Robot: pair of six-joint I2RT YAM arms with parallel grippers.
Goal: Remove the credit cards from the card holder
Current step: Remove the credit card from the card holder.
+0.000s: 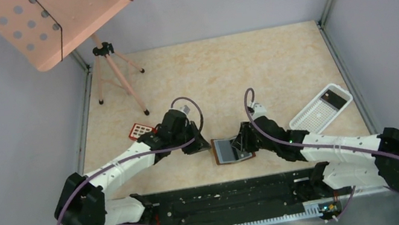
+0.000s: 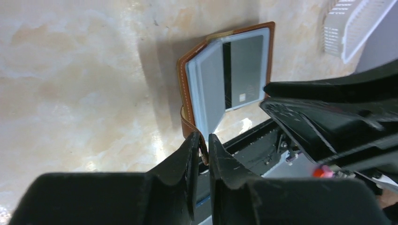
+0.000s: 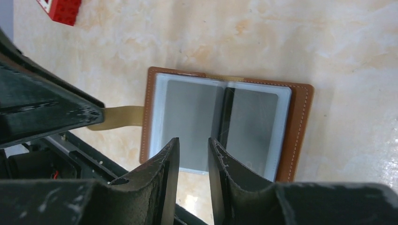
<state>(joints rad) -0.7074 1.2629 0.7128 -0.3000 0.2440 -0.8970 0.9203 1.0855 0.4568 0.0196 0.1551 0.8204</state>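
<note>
The brown card holder (image 1: 231,150) lies open on the table between my grippers, blue-grey sleeves up. A grey card with a black stripe (image 2: 248,65) sits in a clear sleeve; it also shows in the right wrist view (image 3: 253,122). My left gripper (image 1: 201,144) (image 2: 202,138) is shut on the holder's brown tab (image 2: 190,124) at the holder's left edge. My right gripper (image 1: 245,141) (image 3: 192,143) hangs over the holder's right half, its jaws a narrow gap apart with nothing between them. The tab (image 3: 117,117) runs left from the holder.
A red keypad-like block (image 1: 140,129) lies left of the left gripper. A white perforated tray (image 1: 322,108) holding a dark item sits at the right. A pink perforated stand (image 1: 59,20) on a tripod stands at the back left. A black rail (image 1: 223,197) runs along the near edge.
</note>
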